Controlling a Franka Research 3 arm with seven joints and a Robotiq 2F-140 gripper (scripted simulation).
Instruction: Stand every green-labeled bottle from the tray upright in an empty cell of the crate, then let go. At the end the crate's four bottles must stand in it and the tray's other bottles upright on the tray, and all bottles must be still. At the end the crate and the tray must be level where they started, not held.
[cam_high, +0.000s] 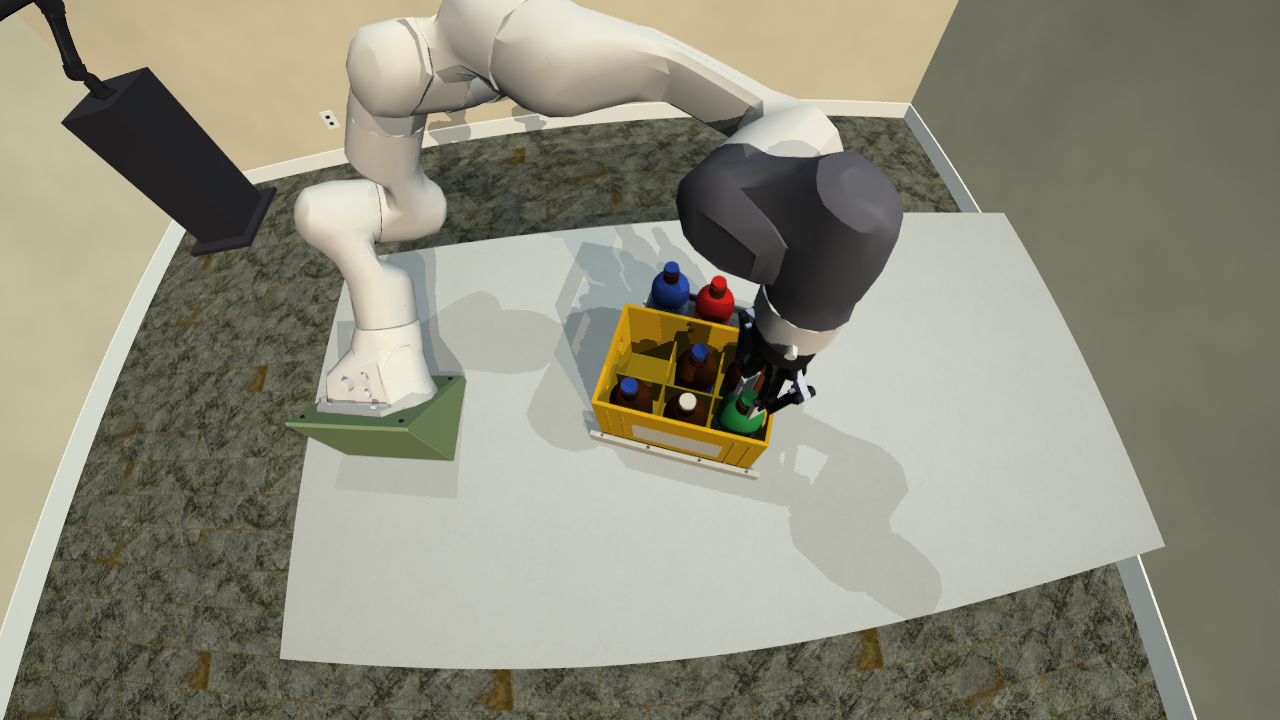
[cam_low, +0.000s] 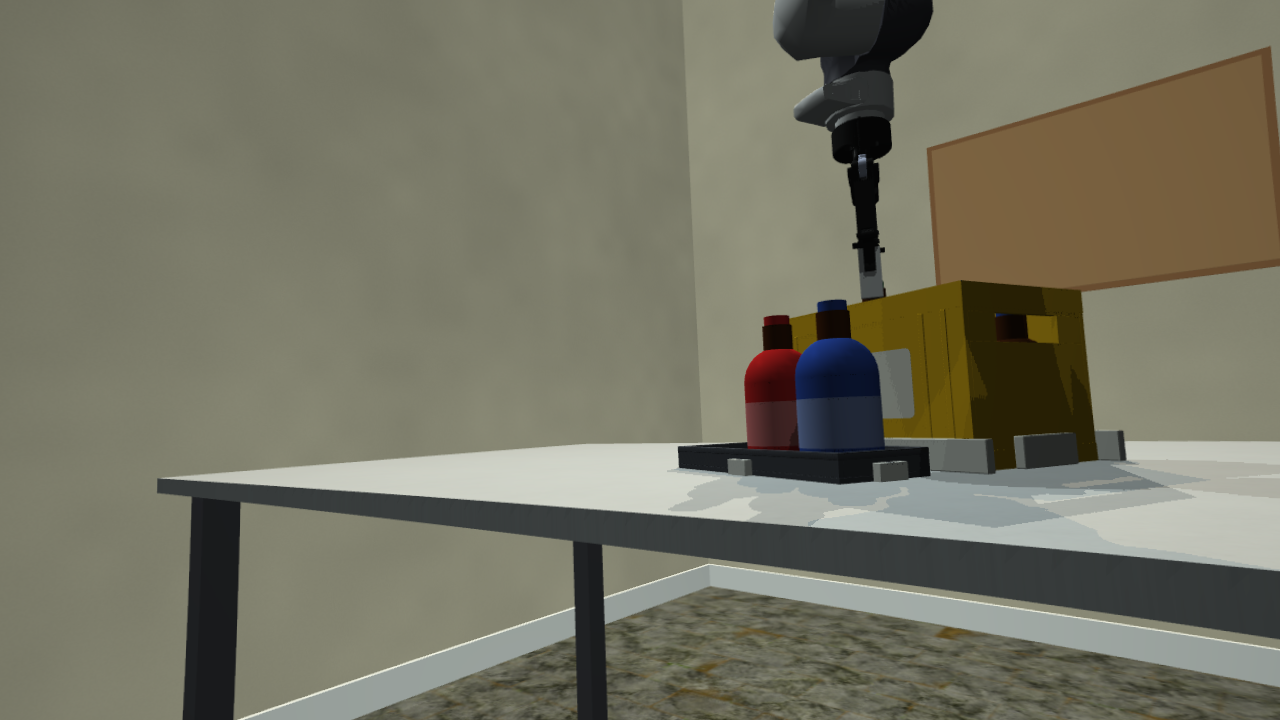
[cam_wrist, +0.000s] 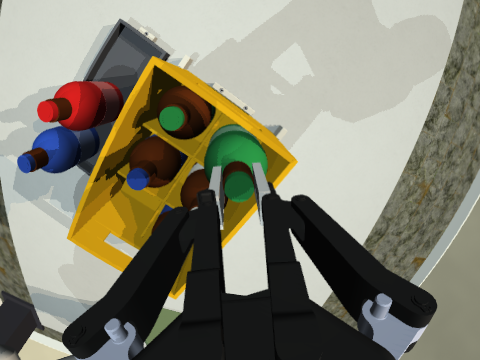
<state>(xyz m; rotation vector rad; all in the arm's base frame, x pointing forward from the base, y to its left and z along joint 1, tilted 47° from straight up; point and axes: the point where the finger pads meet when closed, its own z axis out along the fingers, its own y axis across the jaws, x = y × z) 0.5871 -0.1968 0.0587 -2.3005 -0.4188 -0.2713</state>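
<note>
My gripper (cam_high: 753, 402) (cam_low: 870, 288) (cam_wrist: 237, 177) is shut on the neck of a green-labeled bottle (cam_high: 739, 415) (cam_wrist: 231, 148). The bottle stands upright, low in the front right corner cell of the yellow crate (cam_high: 617, 425) (cam_low: 984, 376) (cam_wrist: 100, 234). In the exterior view the crate wall hides it. The crate's other bottles are brown: one with a green cap (cam_wrist: 174, 119), two with blue caps (cam_high: 699, 353) (cam_high: 629, 387) and one with a white cap (cam_high: 687, 402). The back left cell is empty.
A red bottle (cam_high: 715, 300) (cam_low: 771, 394) (cam_wrist: 87, 103) and a blue bottle (cam_high: 670, 288) (cam_low: 836, 394) (cam_wrist: 56, 150) stand upright on the dark tray (cam_low: 805, 462) (cam_wrist: 123, 50) just behind the crate. The robot base (cam_high: 384, 420) is at the left.
</note>
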